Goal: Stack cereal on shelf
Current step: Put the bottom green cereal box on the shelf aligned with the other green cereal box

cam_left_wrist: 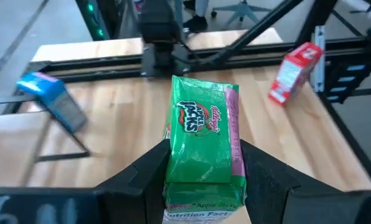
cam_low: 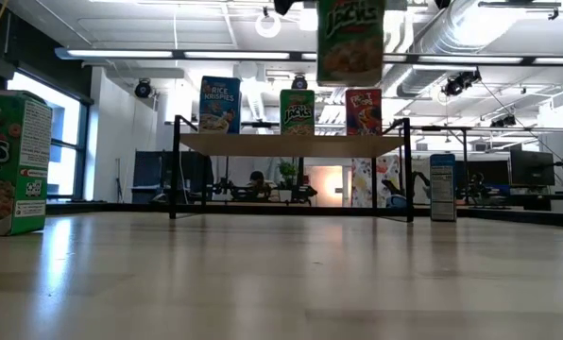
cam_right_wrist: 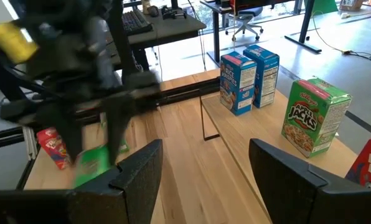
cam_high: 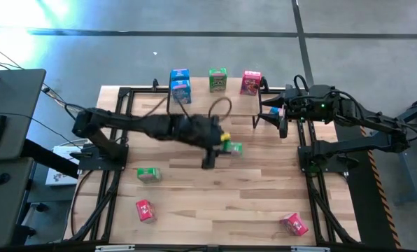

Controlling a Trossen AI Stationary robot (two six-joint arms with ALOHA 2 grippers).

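Currently green box clamped in left jaws, lifted clear of worktop near its middle. Box long axis seen running forward out of jaws in left wrist view; in low view box hangs upright, above shelf level. Shelf lies toward worktop's far edge from held box; two blue, one green, one red box already standing on top. Right jaws parted, nothing held, parked at shelf's right end. Left arm judged the one to deliver; open slot beside green box on shelf.
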